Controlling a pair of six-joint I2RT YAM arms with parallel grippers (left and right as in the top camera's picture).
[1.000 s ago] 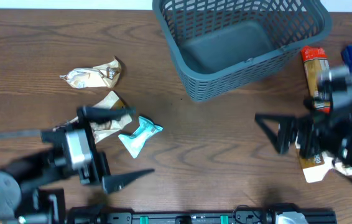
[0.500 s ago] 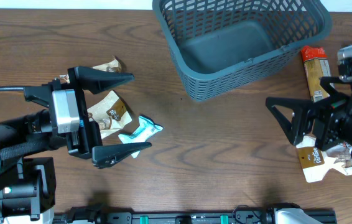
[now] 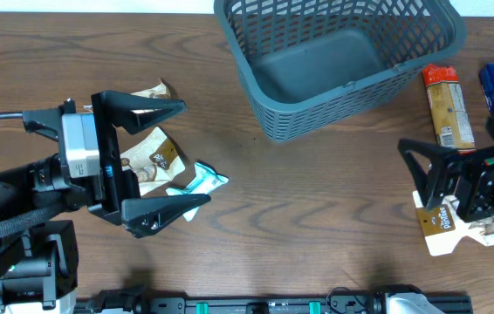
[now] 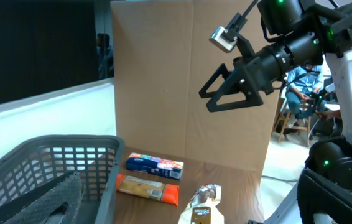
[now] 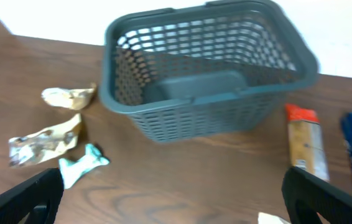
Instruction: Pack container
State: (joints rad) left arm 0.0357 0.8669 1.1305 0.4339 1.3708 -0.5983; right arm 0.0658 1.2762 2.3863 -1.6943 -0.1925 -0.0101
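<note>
Left wrist view is showing what overhead isn't: a cardboard panel (image 4: pixel 188 81) standing past the table (image 3: pixel 317 218), with the right hand (image 4: pixel 212 99) raised before it, fingers spread. The left hand (image 3: pixel 190 155) is gaping wide over a teal packet (image 3: pixel 199 187), gripping nothing. The container (image 3: pixel 334 61) is sitting empty at the far edge. Packet print is blurring out, unreadable.

A brown wood-grain worktop (image 3: pixel 317 218) carries loose snack packets. On the left lie a crumpled cream wrapper (image 3: pixel 147 91), a brown-and-cream wrapper (image 3: pixel 158 155) and, just beside it, a teal wrapper (image 3: pixel 203 181). On the right an orange-ended bar packet (image 3: pixel 447 109) lies near a blue packet (image 3: pixel 493 77), with a cream pouch (image 3: pixel 439 228) closer to the front edge. In the left wrist view a cardboard panel (image 4: pixel 182 81) stands upright beyond these right-side packets.
</note>
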